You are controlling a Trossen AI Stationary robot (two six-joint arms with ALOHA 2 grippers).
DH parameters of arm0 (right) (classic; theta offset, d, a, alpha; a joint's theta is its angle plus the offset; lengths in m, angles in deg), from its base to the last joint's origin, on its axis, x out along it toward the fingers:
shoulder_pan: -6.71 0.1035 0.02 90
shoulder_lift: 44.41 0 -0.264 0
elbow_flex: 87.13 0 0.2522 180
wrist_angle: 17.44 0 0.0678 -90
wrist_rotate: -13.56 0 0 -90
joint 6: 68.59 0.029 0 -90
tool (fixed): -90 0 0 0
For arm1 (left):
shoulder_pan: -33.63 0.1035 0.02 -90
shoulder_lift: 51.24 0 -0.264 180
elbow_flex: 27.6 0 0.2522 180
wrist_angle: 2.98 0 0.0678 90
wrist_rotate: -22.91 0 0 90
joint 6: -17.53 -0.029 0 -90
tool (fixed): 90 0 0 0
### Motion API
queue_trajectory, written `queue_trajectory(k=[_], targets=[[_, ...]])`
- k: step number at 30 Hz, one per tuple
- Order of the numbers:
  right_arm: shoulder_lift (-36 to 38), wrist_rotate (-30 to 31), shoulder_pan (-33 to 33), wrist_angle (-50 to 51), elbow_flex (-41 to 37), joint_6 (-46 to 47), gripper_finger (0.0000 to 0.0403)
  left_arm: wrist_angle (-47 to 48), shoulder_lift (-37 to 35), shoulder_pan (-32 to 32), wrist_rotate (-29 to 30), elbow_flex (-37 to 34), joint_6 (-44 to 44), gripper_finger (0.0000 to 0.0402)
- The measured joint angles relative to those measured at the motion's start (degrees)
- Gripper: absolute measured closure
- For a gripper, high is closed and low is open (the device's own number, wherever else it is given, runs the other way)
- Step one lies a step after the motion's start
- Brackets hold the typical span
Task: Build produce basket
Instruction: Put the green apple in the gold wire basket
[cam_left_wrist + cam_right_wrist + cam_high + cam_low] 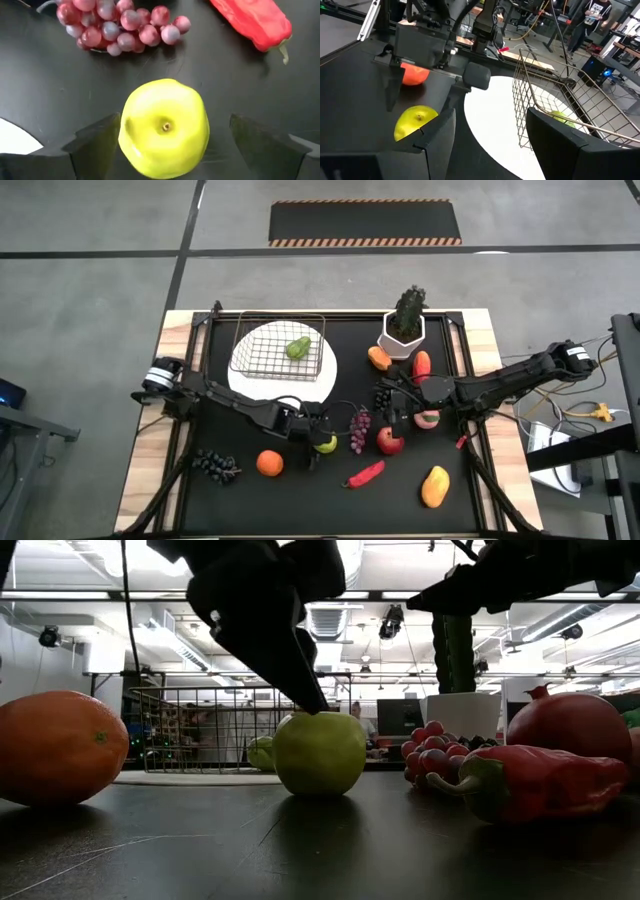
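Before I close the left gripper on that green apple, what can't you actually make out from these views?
- Contact: in the left wrist view the left gripper straddles the green apple; touching or not is unclear.
- Apple's underside: hidden beneath it in that picture.
- Pear in the basket: low view, partly hidden behind the apple.
- Right gripper: high view, fingers lost among fruit.

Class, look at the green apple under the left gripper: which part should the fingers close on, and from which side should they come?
Grip the green apple across its widest middle, coming straight down from above. It sits upright on the table with its stem dimple facing up, so its rounded flanks are free. The left gripper already straddles it, open, one finger on each side; the grapes and red chili lie clear of it.
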Motion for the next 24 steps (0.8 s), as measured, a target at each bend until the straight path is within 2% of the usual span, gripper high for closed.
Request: queue_trajectory(k=[9, 19, 24], targets=[[-0.01, 0.01, 0.0, 0.76, 0.0, -0.03, 0.0174, -0.26, 0.86, 1.02, -1.49, -0.02, 0.49, 0.005], [-0.02, 0.04, 0.0, 1.24, 0.0, -0.03, 0.0174, -0.3, 0.86, 1.23, -1.51, -0.04, 0.54, 0.0144], [-0.01, 0.04, 0.0, 1.28, 0.0, -0.03, 0.0174, -0.56, 0.77, 1.23, -1.51, -0.06, 0.6, 0.0169]])
